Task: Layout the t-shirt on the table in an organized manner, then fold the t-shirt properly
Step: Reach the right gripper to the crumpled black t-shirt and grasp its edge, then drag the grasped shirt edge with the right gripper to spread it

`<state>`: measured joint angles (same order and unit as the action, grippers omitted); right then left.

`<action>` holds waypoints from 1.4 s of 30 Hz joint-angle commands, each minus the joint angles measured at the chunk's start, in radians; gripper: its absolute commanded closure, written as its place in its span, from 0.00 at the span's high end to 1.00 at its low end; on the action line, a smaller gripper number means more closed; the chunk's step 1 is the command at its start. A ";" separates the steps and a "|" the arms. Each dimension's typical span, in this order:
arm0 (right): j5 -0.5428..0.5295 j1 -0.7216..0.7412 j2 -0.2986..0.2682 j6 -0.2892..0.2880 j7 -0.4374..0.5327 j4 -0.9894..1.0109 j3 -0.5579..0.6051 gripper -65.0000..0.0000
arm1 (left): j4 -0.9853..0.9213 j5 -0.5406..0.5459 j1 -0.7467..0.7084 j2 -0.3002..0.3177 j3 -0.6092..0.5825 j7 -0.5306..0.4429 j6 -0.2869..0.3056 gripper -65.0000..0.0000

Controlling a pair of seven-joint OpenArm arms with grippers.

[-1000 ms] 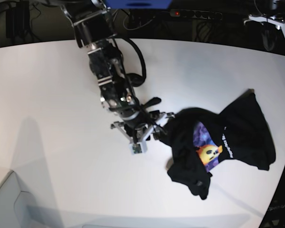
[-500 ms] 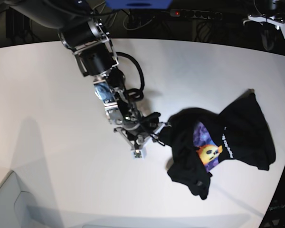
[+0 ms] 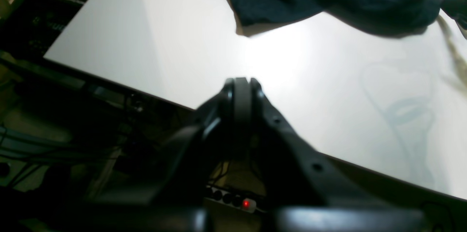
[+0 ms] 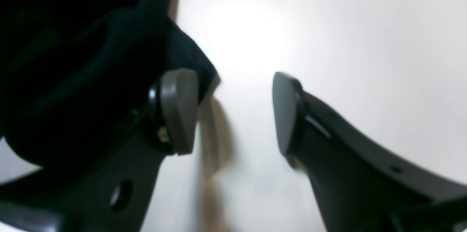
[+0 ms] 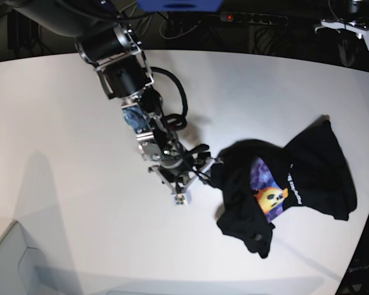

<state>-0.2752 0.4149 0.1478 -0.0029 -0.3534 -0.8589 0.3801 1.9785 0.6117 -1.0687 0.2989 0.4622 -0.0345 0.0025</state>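
Right hand [image 4: 233, 111] gapes beside the crumpled t-shirt [image 5: 283, 184] on the table [image 5: 61, 123].

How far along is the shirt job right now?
Nothing looks done yet: the t-shirt lies bunched in a heap near the table edge, print partly showing. In hand: the right hand is at the heap's edge, jaws open with only bare table between them, one pad beside the cloth. The left hand is shut, off past the table's edge. Spreading flat and all folding remain.

Black t-shirt [image 5: 307, 166], purple-yellow print; white table [image 5: 67, 135].
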 commanded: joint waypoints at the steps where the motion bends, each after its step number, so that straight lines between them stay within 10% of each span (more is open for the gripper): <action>1: -0.008 0.014 0.009 -0.004 0.001 -0.009 0.023 0.52 | 0.011 0.007 -0.014 0.006 0.010 -0.028 -0.006 0.00; 19: -0.008 -0.003 0.009 -0.004 0.121 0.027 0.101 0.50 | 0.008 0.006 0.015 0.015 0.010 -0.028 -0.006 0.00; 27: -0.008 0.006 0.009 -0.113 0.242 0.183 0.239 0.00 | 0.008 0.000 0.034 0.013 0.011 -0.028 -0.006 0.00; 30: -0.008 0.006 0.009 -0.113 0.244 0.157 0.231 0.00 | 0.008 0.003 0.037 0.015 0.013 0.031 -0.006 0.00; 42: -0.008 -0.182 -0.119 -0.113 0.032 -0.426 -0.398 0.00 | 0.020 0.007 0.166 -0.007 0.040 0.224 0.000 0.00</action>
<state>-0.2775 0.2314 0.0227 -0.1123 -0.3210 -1.2797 -0.0250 1.9797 0.6140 -0.9028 0.2768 0.4938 0.2276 0.0032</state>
